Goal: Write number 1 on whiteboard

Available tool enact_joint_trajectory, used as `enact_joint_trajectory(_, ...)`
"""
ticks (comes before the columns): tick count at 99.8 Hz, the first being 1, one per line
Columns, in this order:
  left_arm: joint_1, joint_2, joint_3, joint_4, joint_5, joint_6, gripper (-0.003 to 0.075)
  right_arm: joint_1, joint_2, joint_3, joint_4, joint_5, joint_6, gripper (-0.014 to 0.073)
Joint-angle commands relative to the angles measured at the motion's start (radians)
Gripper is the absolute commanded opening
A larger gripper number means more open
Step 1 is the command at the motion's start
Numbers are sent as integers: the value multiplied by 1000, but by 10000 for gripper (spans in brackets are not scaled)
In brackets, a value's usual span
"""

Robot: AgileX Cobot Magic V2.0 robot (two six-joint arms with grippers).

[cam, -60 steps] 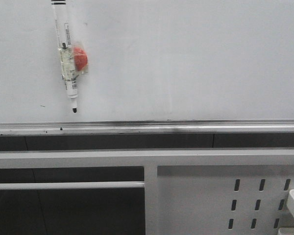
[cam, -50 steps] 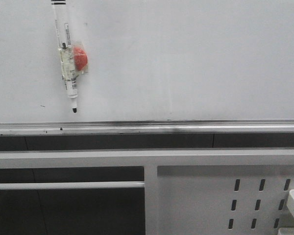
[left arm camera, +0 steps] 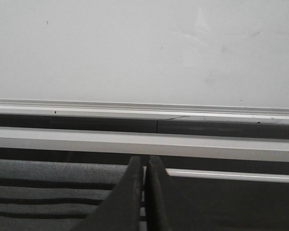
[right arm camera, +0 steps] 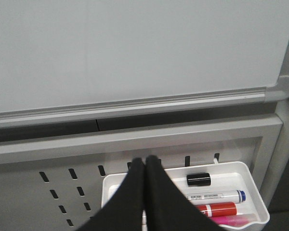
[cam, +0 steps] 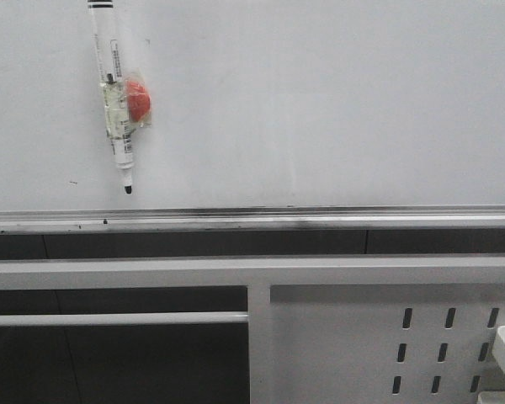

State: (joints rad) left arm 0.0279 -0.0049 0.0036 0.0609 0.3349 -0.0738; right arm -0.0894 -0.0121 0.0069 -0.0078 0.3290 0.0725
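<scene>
Both pairs of fingers are pressed together with nothing between them: the left gripper [left arm camera: 144, 192] hangs below the metal rail [left arm camera: 144, 107] of the whiteboard [left arm camera: 144, 48], and the right gripper [right arm camera: 145, 192] hangs over a white tray [right arm camera: 260, 202] that sits against the slotted panel [right arm camera: 53, 187] under the board's right corner. Neither arm shows in the front view.

No number 1 is on the board; its surface carries only faint smudges and a few specks. A marker [cam: 114, 93] hangs on the board's upper left area, tip pointing down toward the rail, held there by a red magnet [cam: 137, 99] and what looks like clear tape. The cap seems to be off, since a dark tip shows at its lower end. In the tray lie a black cap [right arm camera: 198, 179], a blue-ended marker [right arm camera: 216, 196], a red marker [right arm camera: 221, 209] and something pink [right arm camera: 233, 220].

The step in hand looks like fetching a pen, so the task has barely begun. The left arm is the nearer one to the hanging marker. It should open its fingers, rise above the rail, and close across the barrel below the magnet, square to the pen's length so the tip stays steady. Pulling straight away from the board should free the magnet without smearing ink. For the stroke, light even pressure and one downward line on a bare patch of board would serve.
</scene>
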Motion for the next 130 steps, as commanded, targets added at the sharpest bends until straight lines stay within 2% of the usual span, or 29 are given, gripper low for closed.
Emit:
enact_joint_trajectory(1, 2, -23, 35, 14, -62, 5, -20, -5, -18, 15, 1, -25, -1, -69)
enact_joint_trajectory(26, 2, -23, 35, 21, -78, 5, -20, -5, -18, 15, 1, -53, -1, -69)
enact_joint_trajectory(33, 2, -23, 35, -61, -162, 5, -20, -5, -18, 15, 44, -189, -1, -69)
enact_joint_trajectory(40, 2, -23, 35, -141, -285, 5, -20, -5, -18, 15, 90, -395, -1, -69)
enact_joint_trajectory(45, 2, -23, 35, -126, -352, 7, -20, -5, -18, 15, 90, -573, -1, -69)
enact_joint_trajectory(52, 2, -23, 35, -84, -410, 15, -20, -5, -18, 15, 90, -750, -1, -69)
enact_joint_trajectory(59, 2, -23, 35, -84, -433, 15, -20, -5, -18, 15, 90, -865, -1, -69)
enact_joint_trajectory(71, 2, -23, 35, -84, -444, 15, -20, -5, -18, 15, 90, -936, -1, -69)
enact_joint_trajectory(75, 2, -23, 35, -98, -453, 13, -20, -5, -18, 15, 92, -934, 9, -69)
enact_joint_trajectory(81, -2, -23, 32, -195, -443, -45, -20, -4, -18, 12, 92, -924, 78, -69)
enact_joint_trajectory(89, -8, -22, 1, -233, -346, -52, -20, -4, -18, -30, 52, -835, 98, -69)
enact_joint_trajectory(98, -22, -12, -78, -218, -174, -26, -20, -2, -14, -153, -62, -549, 98, -69)
enact_joint_trajectory(104, -35, 5, -132, -220, -113, -4, -20, -2, 9, -243, -64, -335, 98, -69)
enact_joint_trajectory(108, -43, 22, -160, -244, -128, -6, -20, -2, 36, -304, -54, -215, 98, -69)
enact_joint_trajectory(115, -50, 39, -190, -308, -227, -6, -20, -2, 94, -374, -40, -97, 98, -69)
enact_joint_trajectory(124, -50, 46, -195, -327, -403, -6, -20, -2, 154, -401, -40, -119, 98, -69)
enact_joint_trajectory(130, -50, 46, -195, -327, -472, -6, -20, -2, 172, -401, -40, -151, 98, -69)
